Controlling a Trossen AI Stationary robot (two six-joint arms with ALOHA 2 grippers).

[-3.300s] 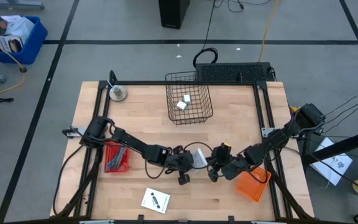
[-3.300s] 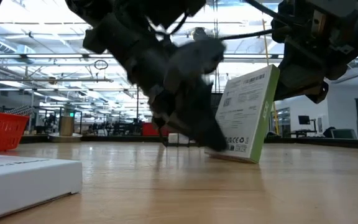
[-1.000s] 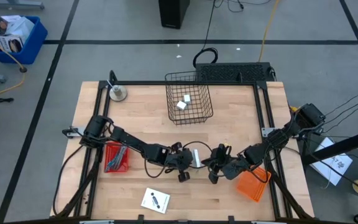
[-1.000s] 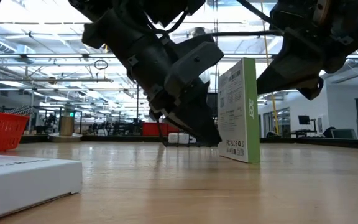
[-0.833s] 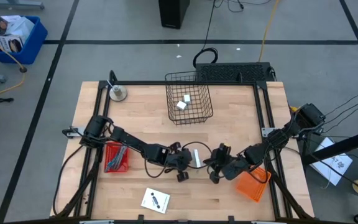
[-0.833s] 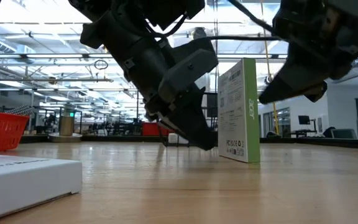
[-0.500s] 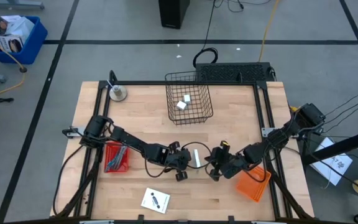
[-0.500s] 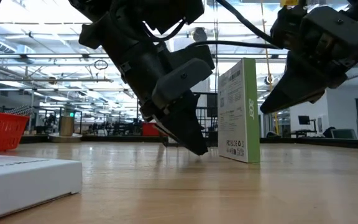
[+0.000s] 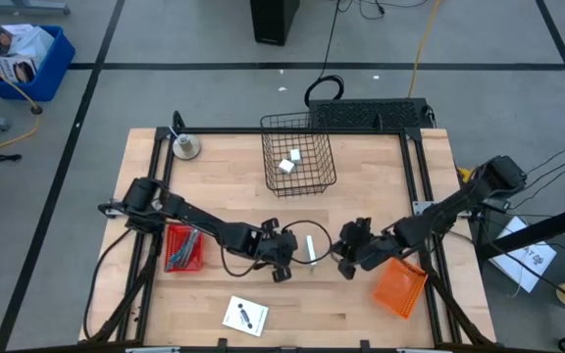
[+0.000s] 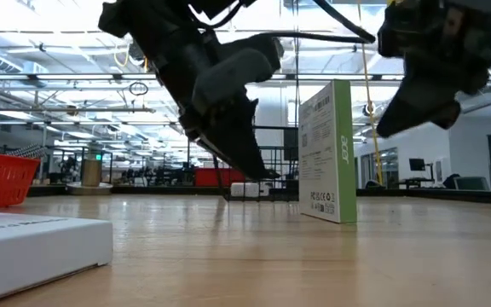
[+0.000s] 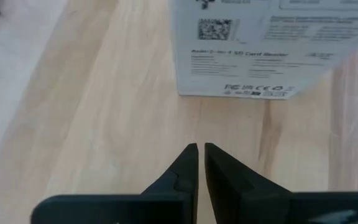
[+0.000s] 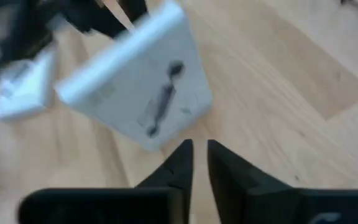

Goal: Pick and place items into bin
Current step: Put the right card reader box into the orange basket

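Observation:
A white box with a green edge [image 9: 309, 247] stands upright on its narrow bottom edge [image 10: 328, 215] at the table's middle. Its printed back [image 11: 253, 50] faces my left gripper [image 9: 284, 261], and its face with black marks [image 12: 142, 106] faces my right gripper [image 9: 345, 259]. My left gripper [image 11: 201, 149] is shut and hangs just left of the box, clear of it and above the table. My right gripper [image 12: 196, 148] is shut too and hangs to the box's right, apart from it. A second white box with black marks [image 9: 245, 316] lies flat near the front edge.
A wire basket [image 9: 298, 181] at the far middle holds small white blocks [image 9: 289, 162]. A red tray with tools [image 9: 182, 247] sits at the left and an orange tray [image 9: 400, 289] at the right. A metal piece [image 9: 185, 147] stands at the far left corner.
Both grippers have drawn back from the standing box and risen, the left toward the table's left edge and the right toward the right edge. The box has stayed upright on its edge where it was.

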